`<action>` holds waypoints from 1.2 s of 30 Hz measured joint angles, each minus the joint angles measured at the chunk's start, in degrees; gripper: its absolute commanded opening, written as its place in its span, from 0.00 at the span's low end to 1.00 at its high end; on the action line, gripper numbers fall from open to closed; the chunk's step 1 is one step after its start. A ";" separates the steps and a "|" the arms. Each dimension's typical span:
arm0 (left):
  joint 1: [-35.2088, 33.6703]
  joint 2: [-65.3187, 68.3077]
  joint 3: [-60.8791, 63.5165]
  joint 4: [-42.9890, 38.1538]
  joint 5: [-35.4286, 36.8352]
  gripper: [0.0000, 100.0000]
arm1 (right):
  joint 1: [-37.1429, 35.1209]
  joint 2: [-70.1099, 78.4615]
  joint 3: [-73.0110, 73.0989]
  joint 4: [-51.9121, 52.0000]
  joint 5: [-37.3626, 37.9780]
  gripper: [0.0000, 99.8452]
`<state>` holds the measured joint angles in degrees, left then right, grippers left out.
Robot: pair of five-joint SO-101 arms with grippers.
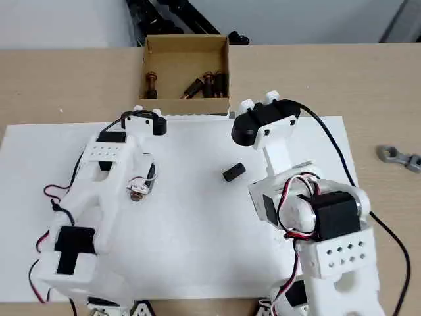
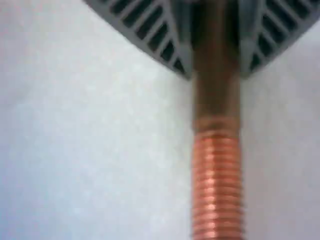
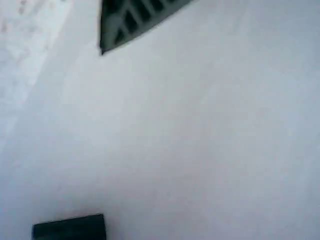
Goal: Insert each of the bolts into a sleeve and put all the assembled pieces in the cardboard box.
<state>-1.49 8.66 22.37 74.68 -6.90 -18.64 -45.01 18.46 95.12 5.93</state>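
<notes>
The left tool (image 1: 141,181) pinches a copper bolt (image 2: 216,175). The right tool (image 1: 248,128) (spread or pressed together, one cannot tell) hangs near the black sleeve (image 1: 233,172) on the white sheet (image 1: 197,243).

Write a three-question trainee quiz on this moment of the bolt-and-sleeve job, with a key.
1. True or false: the cardboard box is empty.
2. Where does the loose black sleeve lie?
A) inside the box
B) on the white sheet, outside the box
C) balanced on the box's rim
3. In a word or two: what is held in the left gripper?

Key
1. False: several assembled pieces already lie in it.
2. B
3. A copper-coloured bolt, with its threaded end sticking out.
</notes>
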 measured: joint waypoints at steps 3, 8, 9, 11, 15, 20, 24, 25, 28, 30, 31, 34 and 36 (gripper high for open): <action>-0.79 0.53 -4.40 5.36 -5.45 0.00 | 0.09 0.00 0.00 0.00 0.00 0.17; -1.14 0.62 -14.59 17.05 -18.11 0.00 | 0.00 0.00 0.00 0.00 0.00 0.17; -1.14 0.62 -16.62 19.34 -21.10 0.00 | 0.00 0.00 0.00 0.00 0.00 0.17; -1.14 0.62 -19.87 22.59 -27.43 0.00 | 0.09 0.00 0.00 0.00 0.00 0.17; -1.14 0.62 -23.21 24.00 -35.78 0.00 | 0.00 0.00 0.00 0.00 0.00 0.17; -1.14 0.62 -23.47 24.09 -43.96 0.00 | 0.09 0.00 0.00 0.00 0.00 0.17; -1.23 0.62 -23.47 24.09 -47.47 0.00 | 0.09 0.00 0.00 0.00 0.00 0.17; -1.23 0.62 -23.47 24.00 -47.47 0.00 | 0.09 0.00 0.00 0.00 0.00 0.17; -2.55 0.62 -23.47 22.24 -42.46 0.00 | 0.00 0.00 0.00 0.00 0.00 0.17; -4.40 0.62 -23.47 19.69 -36.31 0.00 | 0.00 0.00 0.00 0.00 0.00 0.17; -5.45 0.62 -23.47 18.46 -32.97 0.00 | 0.00 0.00 0.00 0.00 0.00 0.17; -7.91 0.62 -23.47 15.91 -24.79 0.00 | 0.00 0.00 0.53 -0.70 0.00 0.17; -8.44 0.62 -23.47 14.77 -20.84 0.00 | 0.09 0.00 0.70 -1.67 0.00 0.17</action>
<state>-9.93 9.27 -1.10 89.45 -27.74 -18.55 -45.01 19.16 93.45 5.93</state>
